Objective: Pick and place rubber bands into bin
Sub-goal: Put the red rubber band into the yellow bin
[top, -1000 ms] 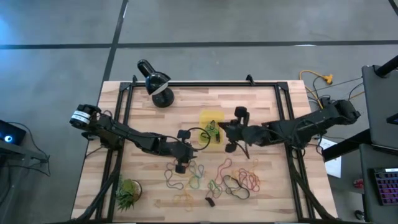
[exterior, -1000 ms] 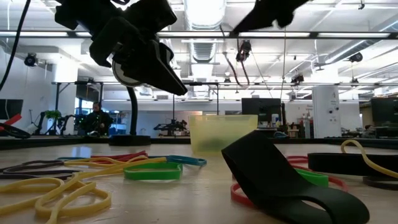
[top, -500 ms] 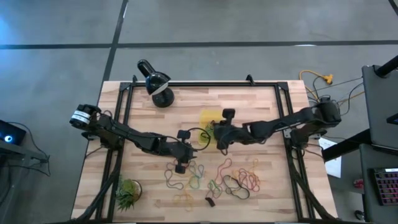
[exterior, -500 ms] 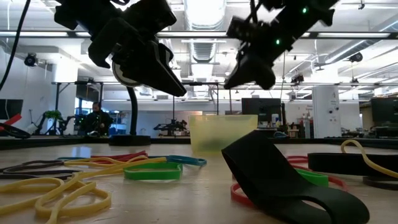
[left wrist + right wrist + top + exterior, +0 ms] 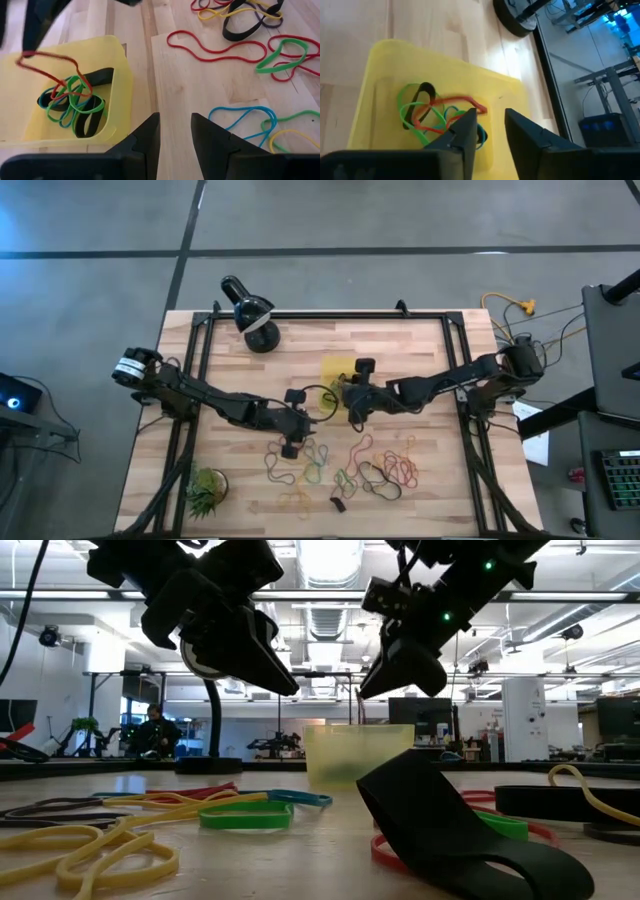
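The yellow bin [image 5: 335, 368] [image 5: 120, 75] [image 5: 380, 75] stands mid-table and holds green, black and blue rubber bands [image 5: 75, 107]. My right gripper [image 5: 350, 398] [image 5: 490, 127] hovers open just above the bin. A red rubber band [image 5: 55, 70] [image 5: 455, 102] droops from beside one of its fingertips into the bin. My left gripper [image 5: 305, 420] [image 5: 175, 132] hangs open over bare wood, close to the bin's left wall, with nothing between its fingers. Many loose rubber bands [image 5: 370, 470] lie on the table's near half. My right gripper stands with its jaws apart above the bin. The red band's upper loop [image 5: 24, 54] lies right at one fingertip, and its lower part rests on the bands in the bin. Whether the band touches the finger, I cannot tell.
A black domed lamp [image 5: 255, 315] stands at the far left and a small green plant [image 5: 205, 490] at the near left corner. Black frame rails [image 5: 200, 360] run along the table's sides. A wide black band [image 5: 430, 820] lies near the front edge.
My right gripper has come down and toward the table's left, from high above the bin to just above it. The red band that hung free below it now reaches into the bin.
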